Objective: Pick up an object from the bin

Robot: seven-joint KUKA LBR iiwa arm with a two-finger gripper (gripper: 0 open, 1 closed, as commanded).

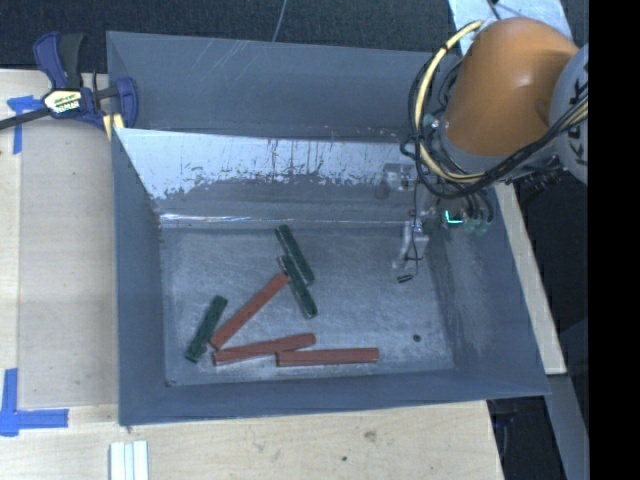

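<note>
My gripper (pixel 408 260) hangs over bare floor in the right part of the bin, near the back wall, with nothing between its fingers. The nearest loose thing is a dark green bar (pixel 296 270), a hand's width to its left, lying slanted from upper left to lower right. A reddish-brown stick (pixel 252 308) leans diagonally with its upper end touching that green bar. Two more reddish-brown sticks lie flat near the front wall, one (pixel 328 356) to the right and one (pixel 264 348) to the left of it.
A second, shorter dark green bar (pixel 206 328) lies at the front left beside the sticks. The arm with its orange cover and cables hangs over the bin's back right corner.
</note>
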